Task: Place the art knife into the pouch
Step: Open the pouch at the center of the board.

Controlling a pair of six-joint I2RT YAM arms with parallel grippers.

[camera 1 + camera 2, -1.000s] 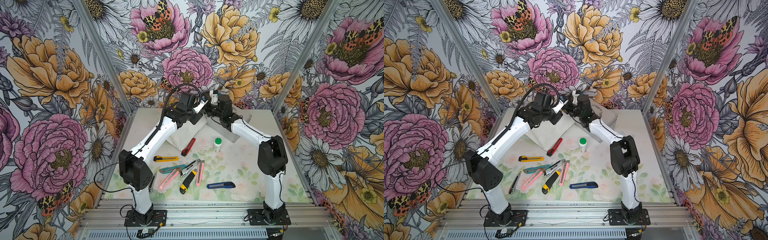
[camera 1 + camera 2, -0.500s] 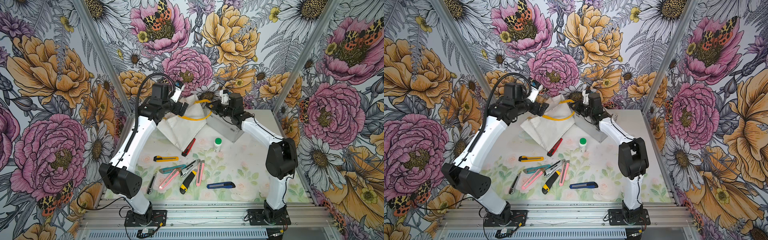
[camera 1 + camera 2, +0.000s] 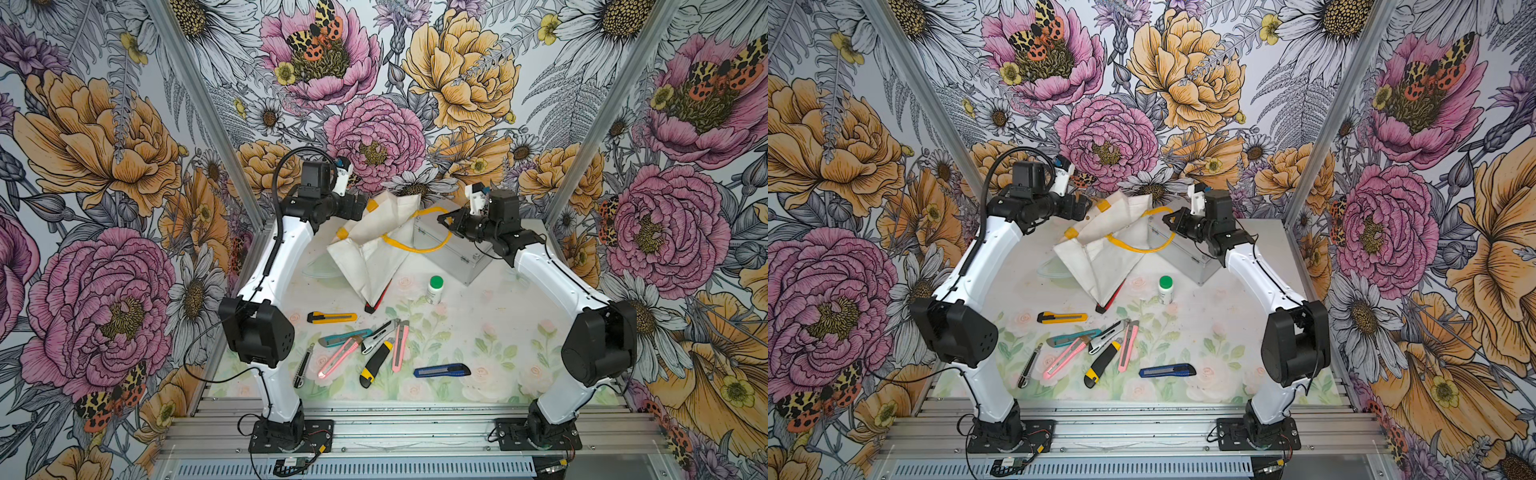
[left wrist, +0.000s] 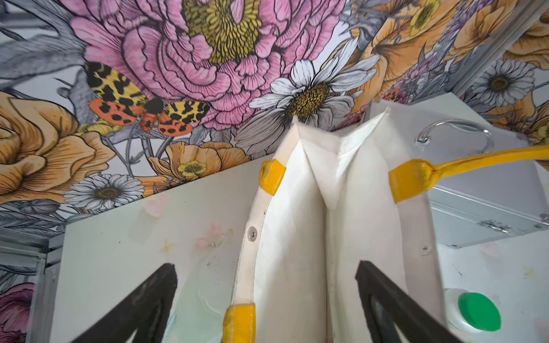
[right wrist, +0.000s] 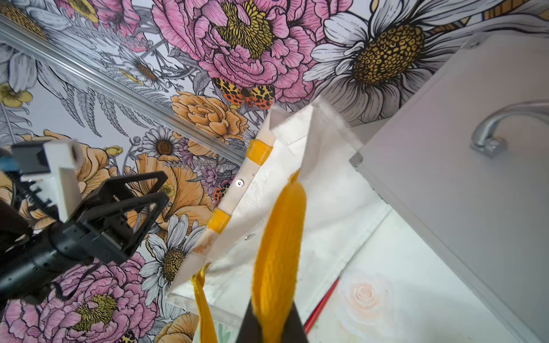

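The right fingers [image 5: 246,332] pinch a yellow handle [image 5: 279,237] of the white pouch [image 3: 374,245], keeping its mouth raised at the back of the counter [image 3: 498,332] beside a silver metal case [image 3: 453,253]. The pouch's lower corner rests on the surface. The left fingers [image 4: 142,306] stand spread wide just beside the pouch's rim, gripping nothing. The knives [image 3: 376,362] lie loose on the counter in front of the pouch, and which one is the art knife cannot be told. A red knife [image 3: 376,301] pokes out from under the pouch's lower corner. A green-capped bottle [image 3: 434,289] stands near the case.
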